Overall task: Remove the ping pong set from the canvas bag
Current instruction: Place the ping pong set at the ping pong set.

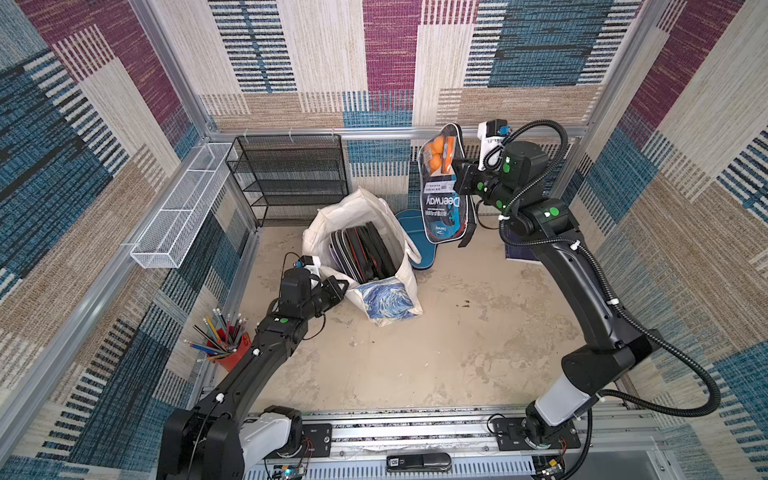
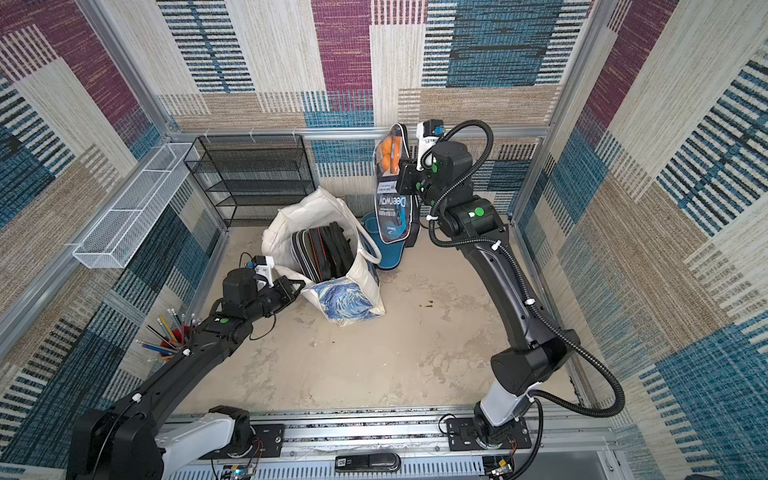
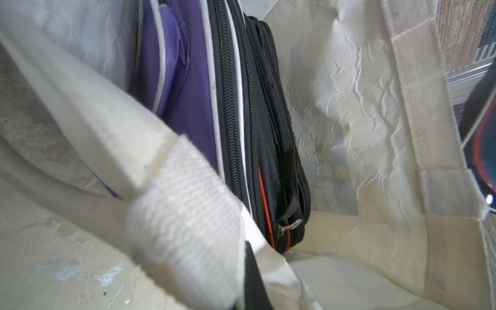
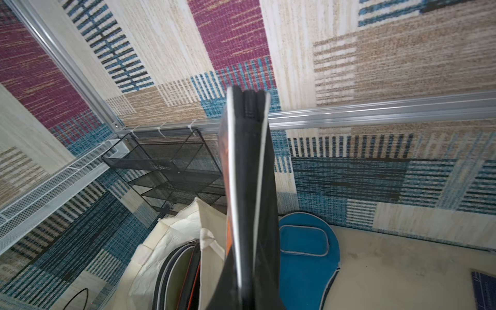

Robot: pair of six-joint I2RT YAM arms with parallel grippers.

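Overhead, in both top views, the cream-white canvas bag (image 1: 353, 208) with a blue-and-yellow swirl print stands open-mouthed near the far edge of the sandy-beige bench (image 1: 457, 332), slightly left of its middle. Flat black and purple zip cases (image 1: 365, 253) stand on edge inside it. The left gripper (image 1: 337, 289) is clamped on the cloth of the bag's near-left rim. The ping pong set (image 1: 442, 195), a flat black-edged case whose clear front shows orange balls, is fully outside the bag. It hangs upright toward the far right corner, with the right gripper (image 1: 456, 165) pinched on its upper part. Below it a blue paddle-shaped fabric cover (image 1: 417, 249) lies at the far edge, just beside the bag. A black wire-mesh shelf (image 1: 291, 178) occupies the far left corner, and a red cup (image 1: 230, 359) of pencils stands at the left edge.
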